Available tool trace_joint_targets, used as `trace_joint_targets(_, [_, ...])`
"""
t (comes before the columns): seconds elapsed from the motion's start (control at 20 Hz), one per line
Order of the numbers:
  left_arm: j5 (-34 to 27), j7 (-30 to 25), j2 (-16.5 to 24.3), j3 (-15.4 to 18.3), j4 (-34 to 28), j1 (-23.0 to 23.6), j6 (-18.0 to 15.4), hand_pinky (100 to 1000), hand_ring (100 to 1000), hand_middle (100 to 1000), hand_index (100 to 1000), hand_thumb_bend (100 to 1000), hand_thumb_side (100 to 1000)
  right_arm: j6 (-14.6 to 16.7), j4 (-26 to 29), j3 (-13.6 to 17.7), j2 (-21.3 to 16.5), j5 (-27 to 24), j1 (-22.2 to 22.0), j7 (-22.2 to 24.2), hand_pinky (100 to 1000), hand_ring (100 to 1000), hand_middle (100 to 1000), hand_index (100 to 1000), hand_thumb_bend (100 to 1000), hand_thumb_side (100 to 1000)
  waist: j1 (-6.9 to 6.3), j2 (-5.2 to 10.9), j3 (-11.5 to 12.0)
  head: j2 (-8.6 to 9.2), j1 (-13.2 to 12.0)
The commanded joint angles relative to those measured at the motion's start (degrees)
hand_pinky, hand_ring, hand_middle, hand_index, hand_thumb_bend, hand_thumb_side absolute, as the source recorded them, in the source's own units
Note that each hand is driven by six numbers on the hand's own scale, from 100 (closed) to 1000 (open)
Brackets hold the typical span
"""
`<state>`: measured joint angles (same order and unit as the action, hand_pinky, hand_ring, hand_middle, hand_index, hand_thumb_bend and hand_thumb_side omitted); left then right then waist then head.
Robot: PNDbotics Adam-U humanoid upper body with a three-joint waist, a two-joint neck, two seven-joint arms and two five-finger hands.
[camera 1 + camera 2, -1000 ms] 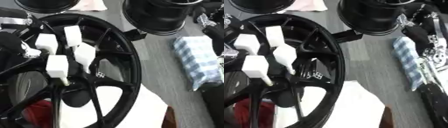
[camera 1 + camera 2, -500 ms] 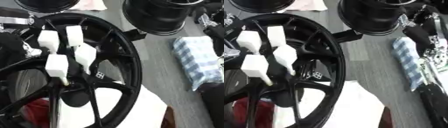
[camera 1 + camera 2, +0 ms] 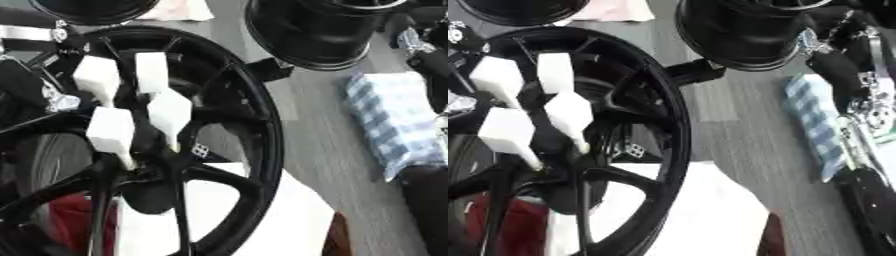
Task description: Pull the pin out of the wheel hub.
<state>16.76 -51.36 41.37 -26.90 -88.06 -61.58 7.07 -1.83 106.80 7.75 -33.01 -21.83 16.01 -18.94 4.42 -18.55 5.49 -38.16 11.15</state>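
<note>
A black wheel hub [image 3: 255, 131] is held up well above the grey floor [image 3: 319, 150], with four white pins [image 3: 111, 131] standing clustered among its spokes, left of centre. Their narrow stems run down toward the middle of the wheel. The left hand [image 3: 24, 94] shows as a dark mass with silver joints at the left edge, just beside the nearest pins. Whether it is open or closed on anything cannot be told. The right arm [image 3: 838, 70] hangs along the right side, well apart from the hub and above a blue checked pack [image 3: 394, 120]; its hand's state cannot be told either.

The risk here is probably the crowding. The pins stand so close together that fingers closing on one may knock a neighbour askew or catch two at once. A pull off the stem's line could jam the pin in its hole or lift the wheel along with it, since nothing visibly pins the rim down. The white sheet [image 3: 293, 220] lies well below the hub. A second wheel [image 3: 324, 30] sits near the far rim, leaving little room there.
</note>
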Motion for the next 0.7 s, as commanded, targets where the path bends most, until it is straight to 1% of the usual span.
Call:
trace_joint_targets(0.05, [-0.9,1.0,1.2,1.3,-1.1,-1.5,1.4,769,531,379,479,100,194,-0.1,0.4,0.6,-1.0,-0.1,0.2,-0.2,644,582,469,600,298,170,-0.23,1.48,-0.1,0.03,0.1])
trace_joint_targets(0.1, [-1.0,1.3,1.2,1.3,-1.1,-1.5,1.8,768,528,373,470,100,182,-0.2,0.4,0.6,-1.0,-0.1,0.2,-0.2,644,582,469,600,299,170,-0.23,1.52,-0.1,0.01,0.2])
trace_joint_targets(0.35, [-1.6,1.7,1.3,1.3,-1.5,-1.6,2.8,768,528,371,469,100,180,-0.2,0.5,0.6,-1.0,0.0,0.2,-0.2,644,582,469,600,299,170,-0.25,1.59,-0.1,-0.02,0.2])
trace_joint_targets(0.4, [-1.8,1.8,1.5,1.6,-1.5,-1.8,3.0,763,517,352,442,100,112,-0.3,0.4,0.7,-1.0,0.0,0.2,-0.2,644,582,470,599,307,167,-0.28,1.78,-0.1,-0.05,0.2])
trace_joint_targets(0.7, [-5.4,2.6,3.2,4.3,-1.7,-3.3,4.8,766,509,339,436,100,119,-0.4,0.5,0.9,-1.2,0.3,-0.2,-0.6,644,582,469,599,314,163,-0.51,2.55,0.4,-0.24,0.7])
